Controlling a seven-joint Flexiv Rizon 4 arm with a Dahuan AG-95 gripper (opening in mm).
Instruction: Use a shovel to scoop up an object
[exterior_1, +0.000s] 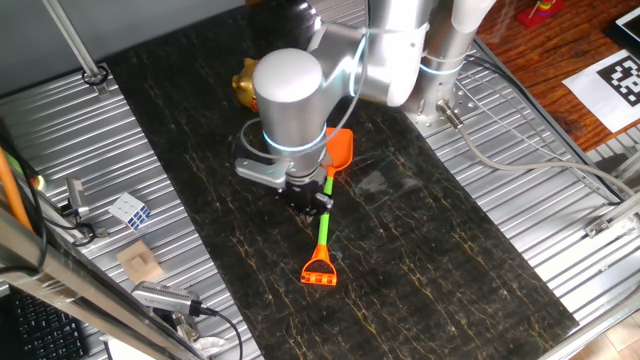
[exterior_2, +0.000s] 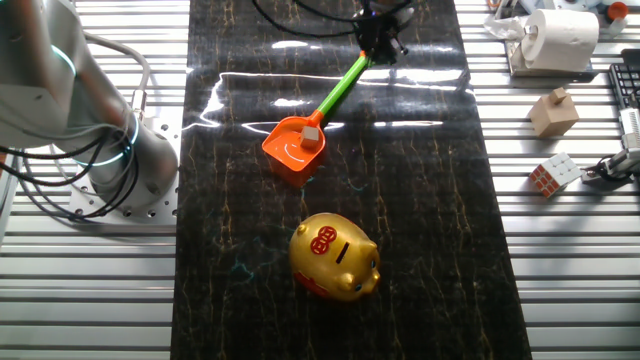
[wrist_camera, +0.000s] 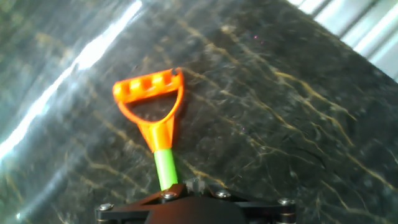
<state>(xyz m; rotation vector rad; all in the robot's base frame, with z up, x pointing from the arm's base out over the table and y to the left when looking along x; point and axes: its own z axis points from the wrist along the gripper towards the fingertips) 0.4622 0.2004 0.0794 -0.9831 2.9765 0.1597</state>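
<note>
Your gripper (exterior_1: 312, 200) is above the shovel (exterior_2: 312, 122), which lies on the dark marbled mat (exterior_2: 430, 250).

You see the jaws above the shaft partway along it; the orange D-handle (wrist_camera: 151, 102) sticks out past them, and the orange blade lies on the mat with a small tan cube (exterior_2: 312, 139) sitting in it. The gold piggy bank (exterior_2: 335, 256) stands on the mat near the blade, apart from it. A puzzle cube (exterior_2: 555, 174) and a wooden block (exterior_2: 554, 111) rest off the mat.
</note>
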